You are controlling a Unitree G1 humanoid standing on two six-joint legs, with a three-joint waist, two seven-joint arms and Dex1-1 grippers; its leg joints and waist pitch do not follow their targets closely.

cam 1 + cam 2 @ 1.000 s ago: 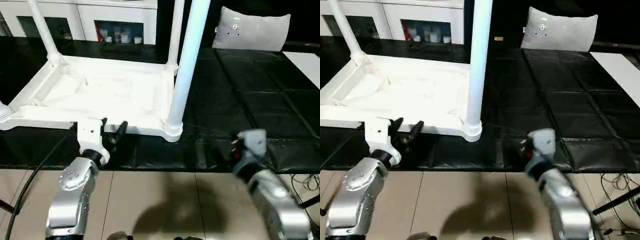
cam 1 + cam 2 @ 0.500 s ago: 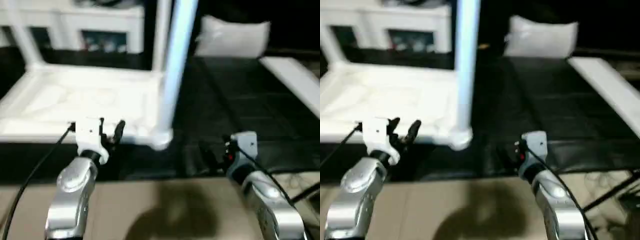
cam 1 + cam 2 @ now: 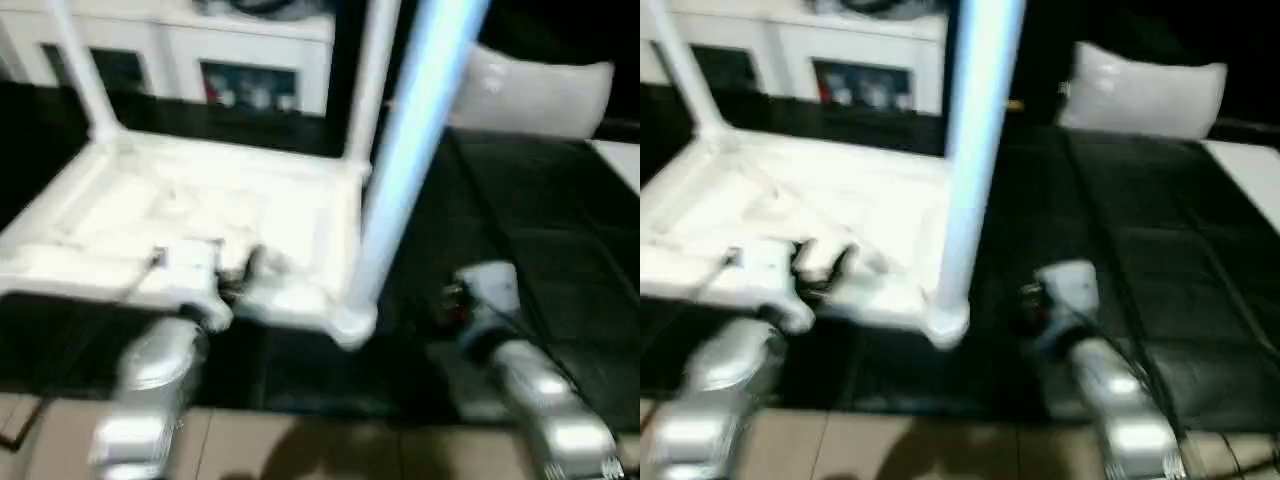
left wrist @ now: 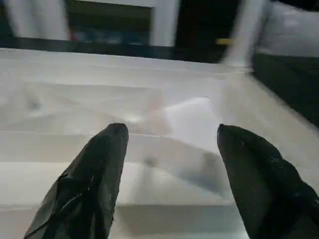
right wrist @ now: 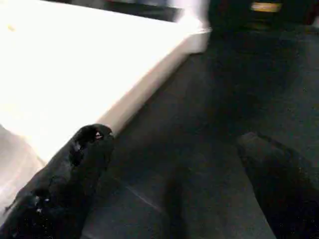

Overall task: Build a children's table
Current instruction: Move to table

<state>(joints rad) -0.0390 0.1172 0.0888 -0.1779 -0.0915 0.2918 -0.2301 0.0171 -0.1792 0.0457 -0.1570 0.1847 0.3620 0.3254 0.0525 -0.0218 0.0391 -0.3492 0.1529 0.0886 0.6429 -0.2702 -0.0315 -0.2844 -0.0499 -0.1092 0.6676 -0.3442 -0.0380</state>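
Overhead, the upturned children's table [image 3: 210, 215] carries upright legs; up close, the left gripper [image 4: 172, 149] gapes empty before its rim, right gripper [image 5: 169, 164] spread over black mat [image 5: 224, 84]

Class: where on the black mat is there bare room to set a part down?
Free: the black mat right of the near leg, up to the grey cushion. Crowded: the left, taken by the upturned table top beside the left gripper.

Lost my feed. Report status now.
Left gripper open at the table top near rim, empty. Right gripper open over black mat. Three legs stand socketed. Nothing blocking.
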